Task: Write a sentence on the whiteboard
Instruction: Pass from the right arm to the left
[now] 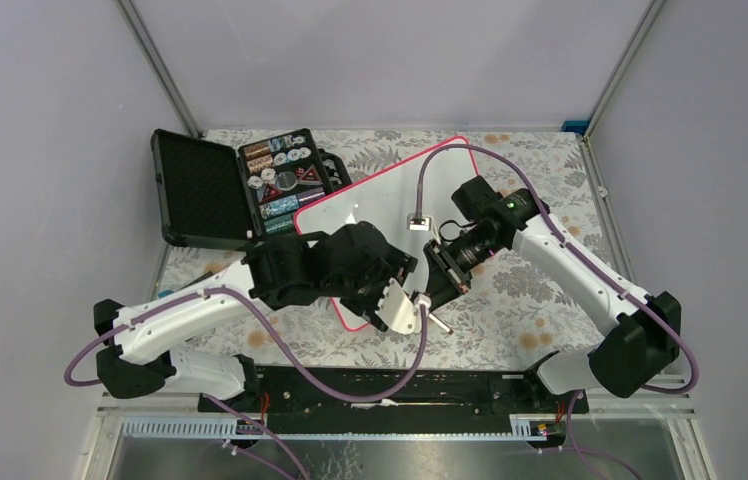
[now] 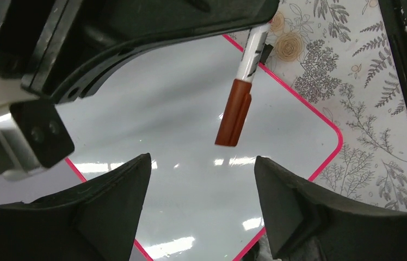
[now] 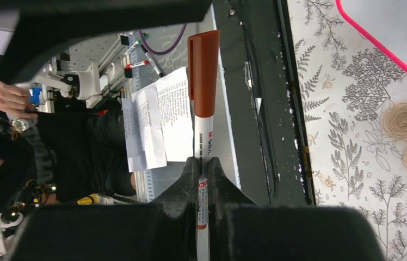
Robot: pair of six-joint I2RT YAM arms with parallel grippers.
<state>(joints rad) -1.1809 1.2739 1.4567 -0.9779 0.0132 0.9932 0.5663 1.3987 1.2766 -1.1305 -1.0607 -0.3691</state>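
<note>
Pink-rimmed whiteboard [image 2: 152,109] beneath spread left claw [image 2: 201,160], right claw [image 3: 202,162] pinching capped marker [image 3: 203,70], seemingly high above board

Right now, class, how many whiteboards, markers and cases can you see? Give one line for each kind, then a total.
Whiteboard: 1
Marker: 1
Black case: 1
Total: 3
</note>
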